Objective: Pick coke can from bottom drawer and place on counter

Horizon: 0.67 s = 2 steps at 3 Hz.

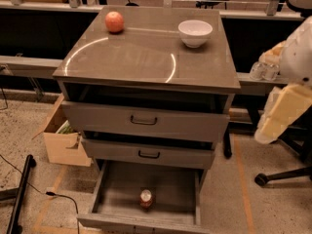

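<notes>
The coke can (146, 198) stands upright, silver top up, in the middle of the open bottom drawer (117, 194), near its front wall. The drawer is pulled out at the base of the grey cabinet. The counter (141, 57) is the glossy grey-brown top of that cabinet. My arm with its gripper (282, 113) hangs at the right edge of the view, beside the cabinet at the height of the upper drawers. It is well above and to the right of the can and touches nothing.
An orange-red fruit (114, 21) sits at the counter's back left and a white bowl (195, 32) at its back right. The two upper drawers stand slightly open. A cardboard box (63, 143) is on the floor to the left, and a chair base (278, 174) to the right.
</notes>
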Motion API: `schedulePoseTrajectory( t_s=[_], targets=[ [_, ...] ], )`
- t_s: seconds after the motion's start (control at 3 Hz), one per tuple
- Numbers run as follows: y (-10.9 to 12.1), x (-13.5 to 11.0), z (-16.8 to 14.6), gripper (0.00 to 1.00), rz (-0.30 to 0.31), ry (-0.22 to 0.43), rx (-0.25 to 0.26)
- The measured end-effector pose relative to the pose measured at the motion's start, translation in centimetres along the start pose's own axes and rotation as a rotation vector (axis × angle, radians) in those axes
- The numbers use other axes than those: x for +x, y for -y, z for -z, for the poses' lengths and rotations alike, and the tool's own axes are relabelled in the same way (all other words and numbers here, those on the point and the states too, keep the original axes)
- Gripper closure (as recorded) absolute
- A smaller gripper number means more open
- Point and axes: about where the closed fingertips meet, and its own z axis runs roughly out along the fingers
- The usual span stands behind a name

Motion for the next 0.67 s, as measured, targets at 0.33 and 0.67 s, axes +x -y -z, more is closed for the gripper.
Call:
schedulePoseTrajectory(
  t_s=[0.33,0.67],
  targets=[
    [-3.3,0.3,-5.5,0.0,-0.075,0.161,-0.058],
    [-6.2,-1.2,-10.5,0.0,-0.089,0.297,-0.075]
  ],
)
